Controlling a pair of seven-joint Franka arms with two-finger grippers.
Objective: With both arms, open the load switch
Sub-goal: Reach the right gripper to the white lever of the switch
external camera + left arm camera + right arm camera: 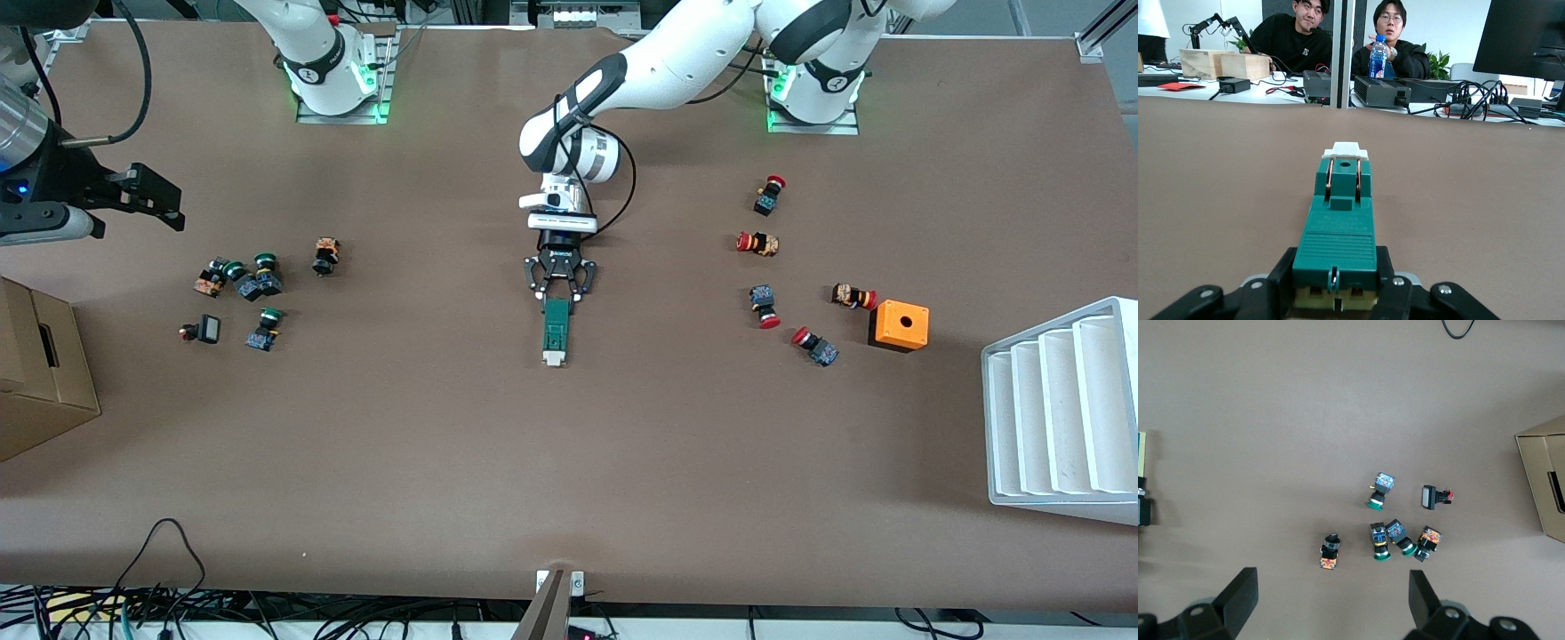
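Between the clenched fingers of the left gripper [558, 299], mid-table: load switch [556, 331], one end clamped, white end free. Right gripper [147, 197], spread wide, is wanted at that free end.

A dark green switch [556, 331] with a white end lay on a plain brown counter [569, 444]. Red-capped buttons [758, 243] and an orange box [899, 325] sat toward one end, green-capped buttons [263, 274] toward the other. Both arms were white with black bands.
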